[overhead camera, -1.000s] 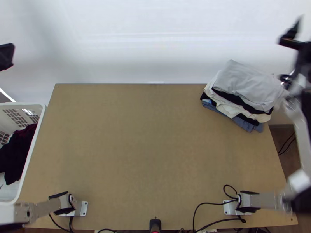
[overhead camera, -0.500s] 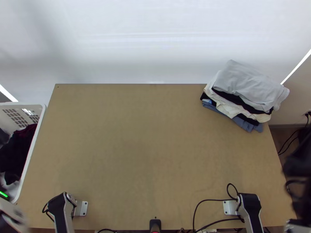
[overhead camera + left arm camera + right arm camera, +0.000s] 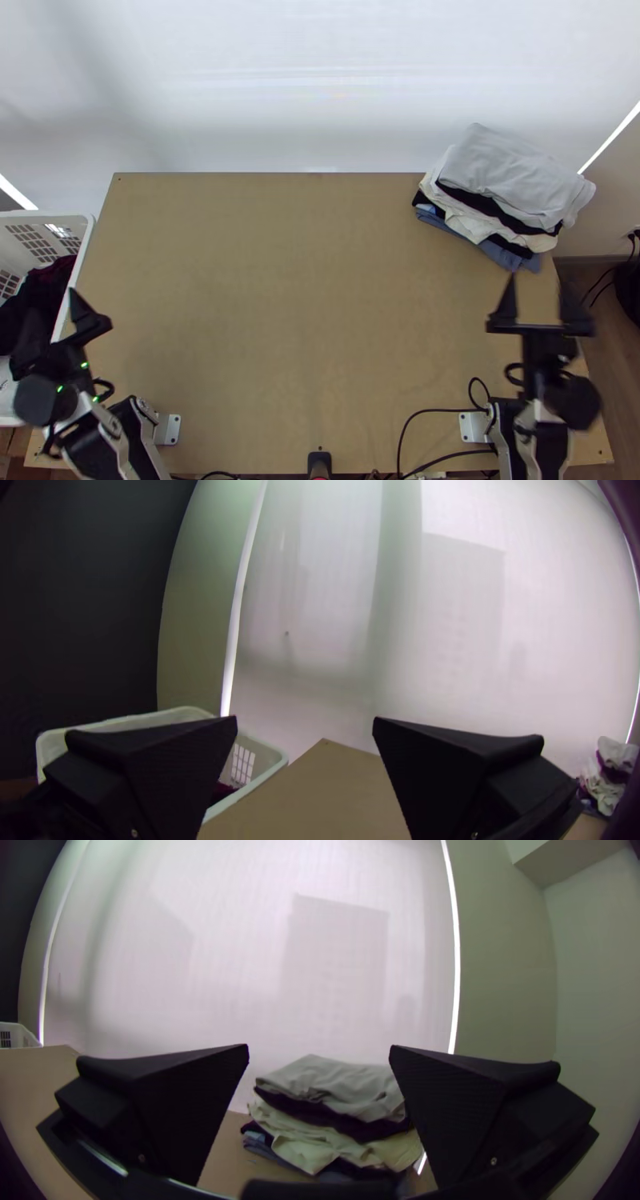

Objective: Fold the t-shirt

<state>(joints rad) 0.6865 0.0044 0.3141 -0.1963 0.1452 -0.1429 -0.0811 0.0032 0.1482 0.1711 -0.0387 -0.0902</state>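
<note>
T-shirt point(image 3: 512, 172), judging by the task the pale grey garment, lay folded on top of the stack point(image 3: 454, 216) at the far right of the surface point(image 3: 304, 280), though I could not tell for certain that it was a shirt. Its outer end overhung the layers beneath a little. The left tool point(image 3: 305, 718) was spread wide with nothing in it, near the inner rim of the basket point(image 3: 48, 214) where dark clothing point(image 3: 50, 276) lay bunched. The right tool point(image 3: 319, 1046) was spread too, holding nothing, on the near side of the stack and apart from it.

Folding looked finished, so the step in hand was probably bringing both arms to rest. Doing that well called for drawing the right tool straight back towards its base, away from the cloth, since a fingertip swung sideways could have snagged a loose edge and toppled the leaning layers. The left one needed keeping above the basket's rim during any sideways turn, lest it knock the basket or hook the clothing inside
</note>
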